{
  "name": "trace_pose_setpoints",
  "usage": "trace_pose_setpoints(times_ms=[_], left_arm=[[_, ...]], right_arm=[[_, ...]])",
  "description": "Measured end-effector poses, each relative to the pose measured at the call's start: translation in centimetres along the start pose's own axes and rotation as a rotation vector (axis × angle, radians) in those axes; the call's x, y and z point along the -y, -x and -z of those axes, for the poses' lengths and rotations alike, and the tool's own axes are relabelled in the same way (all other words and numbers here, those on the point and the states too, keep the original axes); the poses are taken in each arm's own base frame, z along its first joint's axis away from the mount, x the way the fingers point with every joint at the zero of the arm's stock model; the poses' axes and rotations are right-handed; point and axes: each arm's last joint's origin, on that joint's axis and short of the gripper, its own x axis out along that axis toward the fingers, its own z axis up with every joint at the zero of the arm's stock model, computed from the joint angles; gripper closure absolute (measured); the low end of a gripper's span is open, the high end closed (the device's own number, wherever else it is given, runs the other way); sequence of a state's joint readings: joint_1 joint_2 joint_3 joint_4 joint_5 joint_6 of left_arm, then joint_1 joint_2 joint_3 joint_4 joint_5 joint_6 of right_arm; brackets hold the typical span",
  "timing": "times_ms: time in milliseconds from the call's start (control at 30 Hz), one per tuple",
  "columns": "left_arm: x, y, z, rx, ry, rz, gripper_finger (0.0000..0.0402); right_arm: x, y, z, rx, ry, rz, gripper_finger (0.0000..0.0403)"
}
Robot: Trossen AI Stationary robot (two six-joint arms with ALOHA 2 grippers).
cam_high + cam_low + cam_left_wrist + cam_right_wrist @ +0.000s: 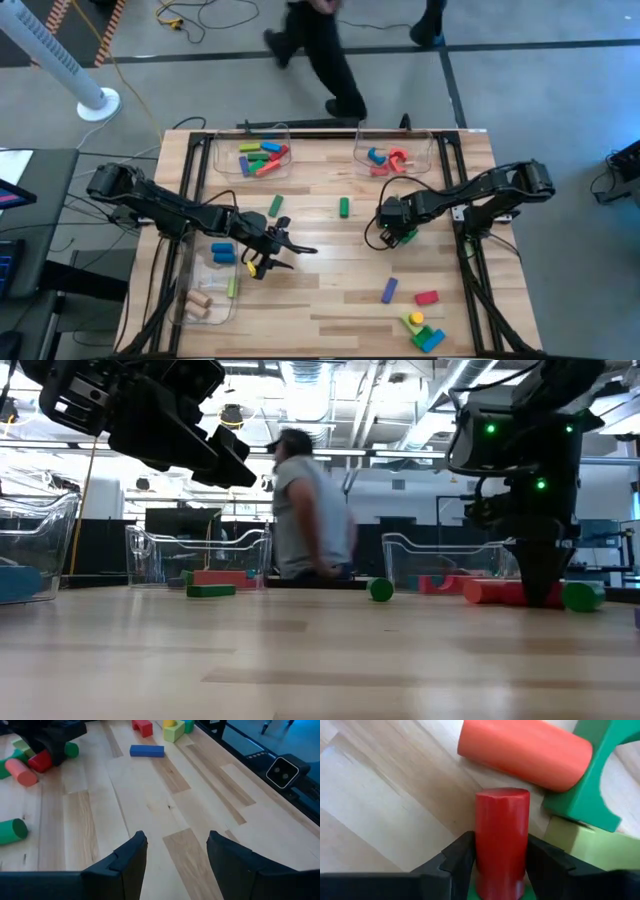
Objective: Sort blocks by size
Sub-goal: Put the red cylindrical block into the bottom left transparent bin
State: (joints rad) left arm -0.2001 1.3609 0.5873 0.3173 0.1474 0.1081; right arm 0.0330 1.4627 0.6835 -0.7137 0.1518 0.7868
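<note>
My right gripper (398, 230) is down at the table right of centre, shut on a red cylinder (501, 835) in a small cluster with an orange cylinder (525, 752), a green arch (600, 775) and a pale green block (592, 847). My left gripper (293, 254) is open and empty above bare wood left of centre; its wrist view (177, 850) shows only table between the fingers. Loose blocks lie on the table: a green bar (275, 205), a green cylinder (343, 207), a purple bar (389, 290), a red block (426, 297). My right gripper pinches the red cylinder between its two fingers, on its curved sides (482, 850) near the end closest to the wrist. The fingers point down and lie across the cylinder. Something green shows just under that end. I cannot tell whether the cylinder is lifted off the table.
Clear bins stand at the far left (262, 155) with several blocks, at the far right (395, 157) with red and blue arches, and at the near left (208, 285) with blue and wooden pieces. A yellow, green and blue pile (425, 332) sits near right. A person (310, 510) moves beyond the far edge.
</note>
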Motion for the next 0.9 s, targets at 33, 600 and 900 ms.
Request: trace_pose_setpoints(times_ms=[33,600,900], left_arm=[[0.0,0.0,0.0,0.0,0.0,0.0,0.0204],[-0.3,0.0,-0.5,0.043,-0.075,-0.091,0.0204],[-0.5,0.1,-1.2,0.093,-0.25,-0.164,0.0204]], right_arm=[[0.0,-0.1,0.1,0.003,-0.004,-0.004,0.0213],[-2.8,1.0,0.5,0.091,0.078,-0.13,0.0234],[-6.8,4.2,-1.2,0.271,0.2,-0.428,0.0235]])
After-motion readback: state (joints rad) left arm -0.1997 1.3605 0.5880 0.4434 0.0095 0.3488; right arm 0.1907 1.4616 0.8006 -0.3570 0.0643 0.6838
